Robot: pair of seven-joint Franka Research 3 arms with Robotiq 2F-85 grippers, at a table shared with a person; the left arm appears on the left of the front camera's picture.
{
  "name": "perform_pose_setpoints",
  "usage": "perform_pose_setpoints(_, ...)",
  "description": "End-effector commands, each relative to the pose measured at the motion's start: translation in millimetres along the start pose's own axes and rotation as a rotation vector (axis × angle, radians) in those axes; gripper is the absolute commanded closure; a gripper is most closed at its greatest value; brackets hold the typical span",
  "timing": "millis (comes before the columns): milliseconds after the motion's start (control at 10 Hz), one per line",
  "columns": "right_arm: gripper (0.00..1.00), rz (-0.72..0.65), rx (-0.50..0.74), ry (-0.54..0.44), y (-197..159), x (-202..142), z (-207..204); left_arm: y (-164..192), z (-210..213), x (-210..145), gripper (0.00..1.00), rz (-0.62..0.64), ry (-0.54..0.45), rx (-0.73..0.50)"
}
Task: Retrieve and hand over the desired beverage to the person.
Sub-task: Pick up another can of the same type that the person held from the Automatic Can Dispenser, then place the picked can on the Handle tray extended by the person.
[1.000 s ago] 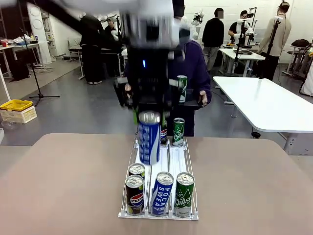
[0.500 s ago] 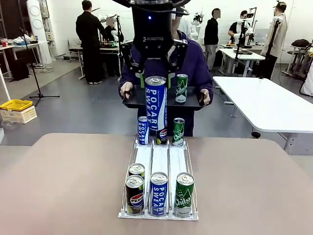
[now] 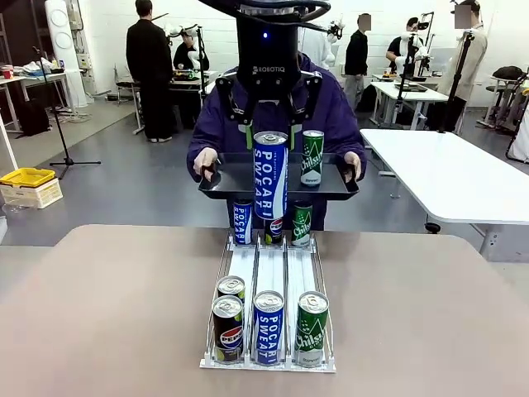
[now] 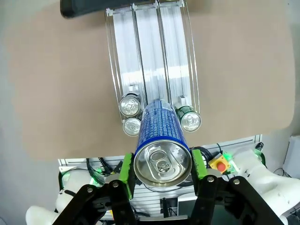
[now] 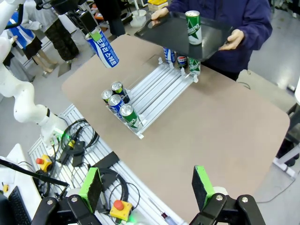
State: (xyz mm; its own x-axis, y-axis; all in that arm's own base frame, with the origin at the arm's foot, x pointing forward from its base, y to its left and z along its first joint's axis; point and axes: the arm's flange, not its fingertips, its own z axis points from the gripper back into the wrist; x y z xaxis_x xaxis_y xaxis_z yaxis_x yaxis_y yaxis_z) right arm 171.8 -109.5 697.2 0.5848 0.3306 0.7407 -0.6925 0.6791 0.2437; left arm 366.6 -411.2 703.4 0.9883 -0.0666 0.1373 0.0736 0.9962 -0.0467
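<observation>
- Tall blue Pocari Sweat can [image 3: 270, 175]: clamped upright in the left pincer [image 3: 270, 116], above the rack's near half (before the person's tray).
- Tan desk [image 3: 99, 314] in a grey-floored lab.
- Wire can rack [image 3: 270, 273]: cans at both ends.
- Black tray [image 3: 231, 180]: one green can [image 3: 312, 157].
- Right pincer [image 5: 147, 185]: spread wide, empty.

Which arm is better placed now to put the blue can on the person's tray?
The left. Its gripper already clamps the Pocari Sweat can, held high well short of the black tray. The right gripper is open, holds nothing, and hangs far back over the table's near side.
</observation>
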Motion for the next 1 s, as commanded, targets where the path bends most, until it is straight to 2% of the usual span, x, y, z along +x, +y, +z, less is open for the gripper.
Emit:
perform_pose_setpoints(0,0.00,0.009,0.017,-0.001,-0.2,0.7,0.8,0.8,2.0,-1.3,1.00,0.001,-0.011,-0.004)
perform_pose_setpoints(900,0.00,0.009,0.017,-0.001,-0.2,0.7,0.8,0.8,2.0,-1.3,1.00,0.001,-0.011,-0.004)
